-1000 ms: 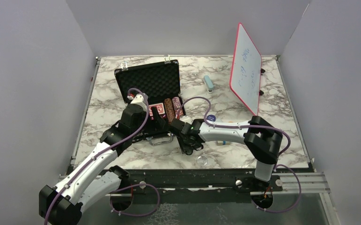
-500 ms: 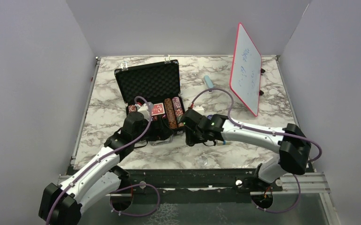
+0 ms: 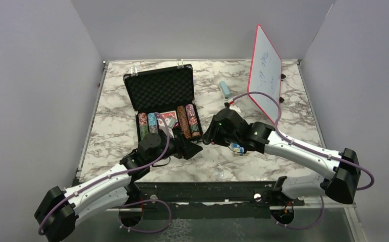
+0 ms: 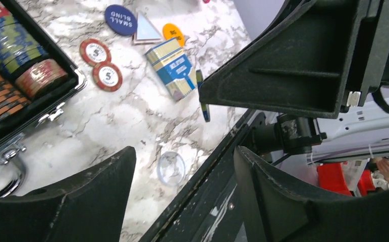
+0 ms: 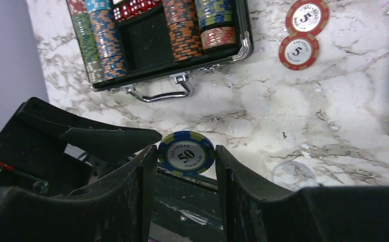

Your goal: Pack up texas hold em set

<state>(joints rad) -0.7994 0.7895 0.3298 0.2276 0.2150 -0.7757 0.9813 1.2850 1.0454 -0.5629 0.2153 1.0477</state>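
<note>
The black briefcase (image 3: 158, 88) lies open on the marble table, its base (image 5: 246, 44) packed with rows of striped chips (image 5: 181, 27) and red dice (image 5: 132, 7). My right gripper (image 5: 186, 157) is shut on a blue "50" poker chip (image 5: 186, 153), held on edge above the table right of the case's handle (image 5: 161, 95). My left gripper (image 4: 184, 169) hangs open and empty over the near table edge, in front of the case. Two red "5" chips (image 4: 95, 52) (image 4: 107, 76), a blue card deck (image 4: 174, 68), a dark blue "small blind" button (image 4: 120, 19) and an orange button (image 4: 172, 31) lie loose.
A clear round disc (image 4: 171, 168) rests close to the table's front rail (image 3: 207, 185). The red-framed whiteboard (image 3: 265, 73) stands at the back right, with a pale blue block (image 3: 224, 89) beside it. My two grippers (image 3: 192, 150) (image 3: 208, 135) are close together.
My left gripper has pulled out of the case toward the near edge and turned right. My right arm has moved slightly back, carrying the blue chip up from the front of the table.
</note>
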